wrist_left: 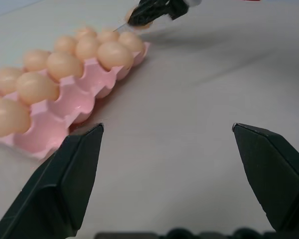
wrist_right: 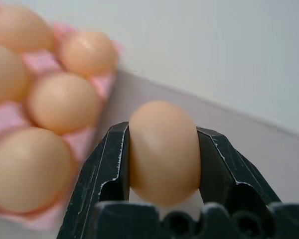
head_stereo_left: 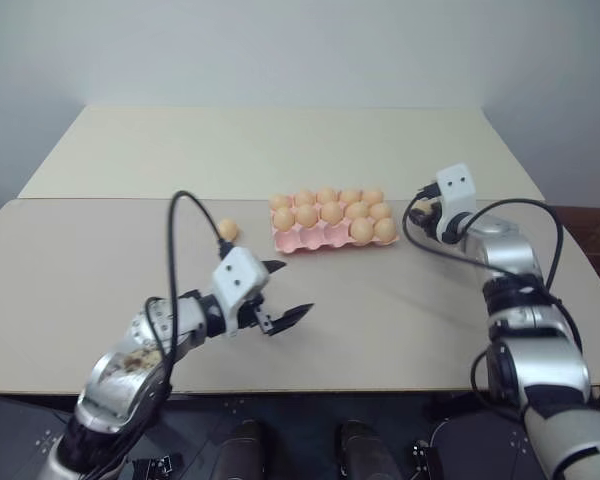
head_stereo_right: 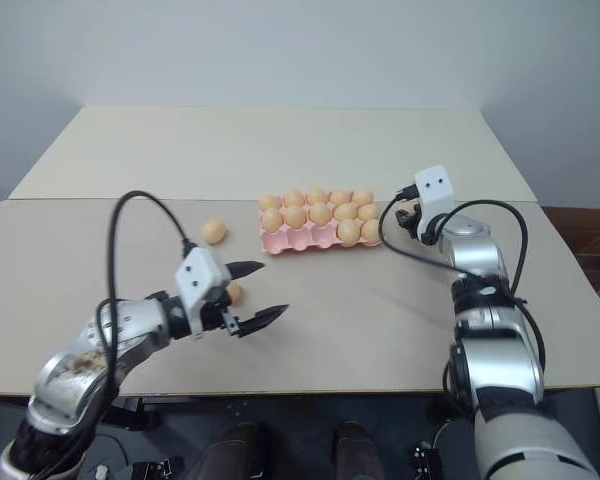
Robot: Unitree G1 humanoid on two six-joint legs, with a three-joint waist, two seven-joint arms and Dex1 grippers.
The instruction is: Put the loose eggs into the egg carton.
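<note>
Jaws of right gripper [wrist_right: 163, 149] clamp one egg [wrist_right: 163, 152] beside egg carton [head_stereo_left: 310, 240]; left gripper [head_stereo_left: 283, 300] spread wide, empty, over table [head_stereo_left: 380, 310].

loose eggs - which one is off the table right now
The egg clamped between the right gripper's black fingers, just right of the egg carton. The other two loose eggs lie on the table, left of the carton.

Egg carton [wrist_right: 37, 64] blurred, cut by frame edge — loose egg [head_stereo_right: 234, 292] half-hidden behind left end effector [head_stereo_right: 258, 293].
</note>
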